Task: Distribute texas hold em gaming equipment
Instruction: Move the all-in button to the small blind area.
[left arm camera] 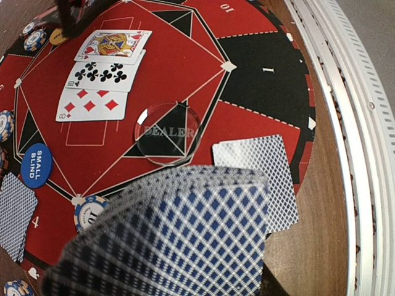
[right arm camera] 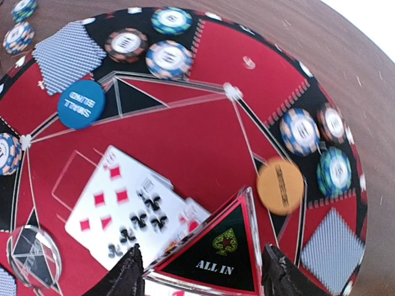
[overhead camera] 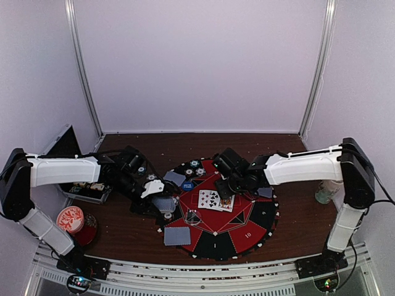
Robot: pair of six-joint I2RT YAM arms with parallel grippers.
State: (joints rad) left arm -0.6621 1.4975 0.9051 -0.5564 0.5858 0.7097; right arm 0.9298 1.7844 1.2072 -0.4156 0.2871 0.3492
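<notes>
Left claw grips a card stack, held above the near-left part of the round mat. The stack is backs up and slightly fanned. It is blurred close to the lens and hides the fingers, and the frame edge cuts it off, so its long axis cannot be read.

Right claw is clamped on the ALL IN triangle over the mat's centre. The triangle's base spans from finger to finger and its apex points away from the wrist.

Three face-up cards lie overlapped in a row just beside the triangle. A clear DEALER disc rests near them. A face-down card pair sits at the mat's near rim on the table, long axis left to right.

The blue button lies left of the face-up cards and the orange button right of the triangle's apex. Striped chips sit along the far rim.
</notes>
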